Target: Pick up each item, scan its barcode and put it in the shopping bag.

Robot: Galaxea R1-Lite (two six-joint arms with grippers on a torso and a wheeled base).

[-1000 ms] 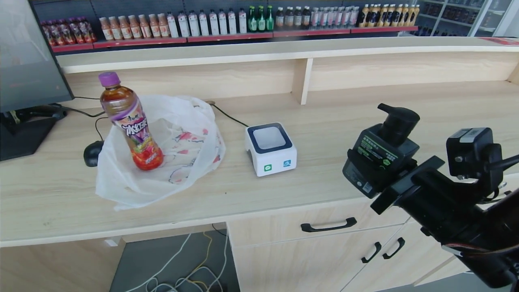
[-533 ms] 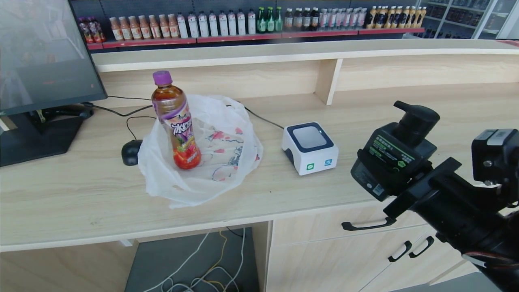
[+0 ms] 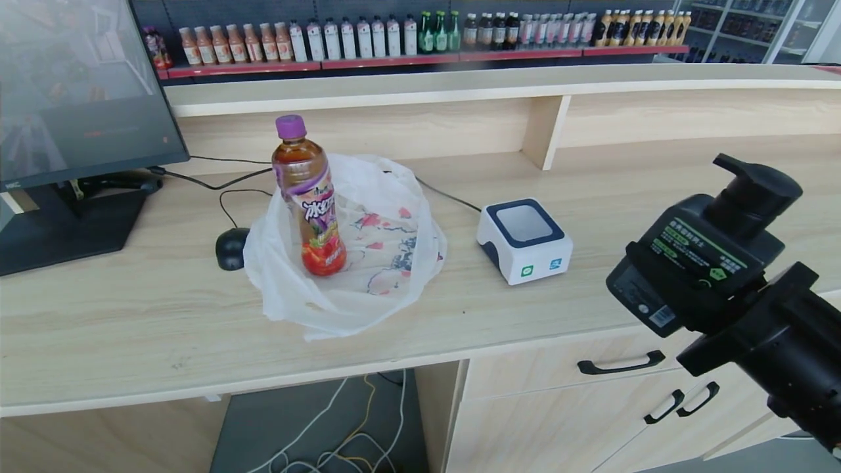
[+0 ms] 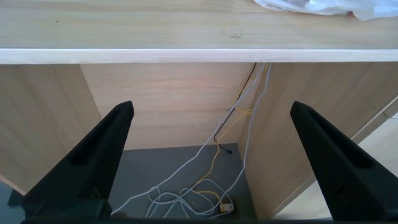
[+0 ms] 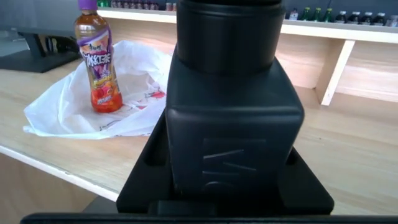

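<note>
One pump btl (image 3: 700, 259) in R pincer (image 5: 227, 186).

Pump bottle: your black squarish plastic pump bottle (image 3: 706, 263) sits clamped in the right gripper (image 3: 732, 309), off the front edge of the wooden counter (image 3: 131, 315). It is tilted, with the pump head up. You can see a green-and-white label and a small barcode sticker on its sides.
Tea bottle: your clear plastic bottle of amber tea (image 3: 309, 197) has a purple cap and a red-and-purple label. It stands upright inside the bag.
Shopping bag: your thin white plastic shopping bag (image 3: 387, 230), printed in red and blue, lies slumped open on the counter around the tea bottle's base.
Scanner: your white box-shaped barcode scanner (image 3: 523, 242) has a dark-framed window facing up. It sits between the bag and the held bottle, touching neither.
</note>
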